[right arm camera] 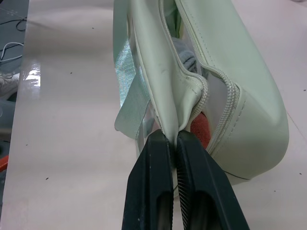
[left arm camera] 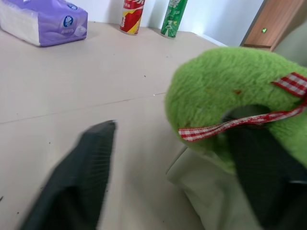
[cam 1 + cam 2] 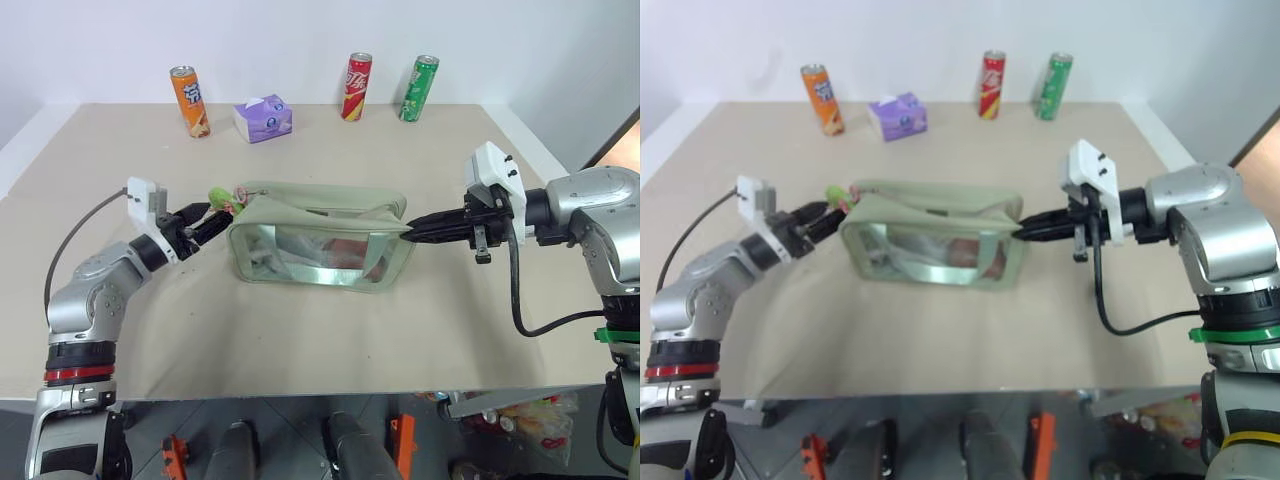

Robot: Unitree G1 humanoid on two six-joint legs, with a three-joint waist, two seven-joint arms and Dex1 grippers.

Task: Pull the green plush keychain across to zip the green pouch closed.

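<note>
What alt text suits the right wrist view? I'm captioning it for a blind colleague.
The right gripper has its jaws shut on the end of the green pouch, pinching the fabric where the zipper ends. The zipper is open, and the pouch lies on a beige table.

A beige table (image 3: 300, 340) stands against a plain white wall (image 3: 280, 40). Grey floor (image 3: 280, 420) shows past its near edge; a wooden door (image 2: 280, 21) stands beyond its far right corner.

Bare table (image 3: 300, 340) before green pouch (image 3: 320, 245)
</note>
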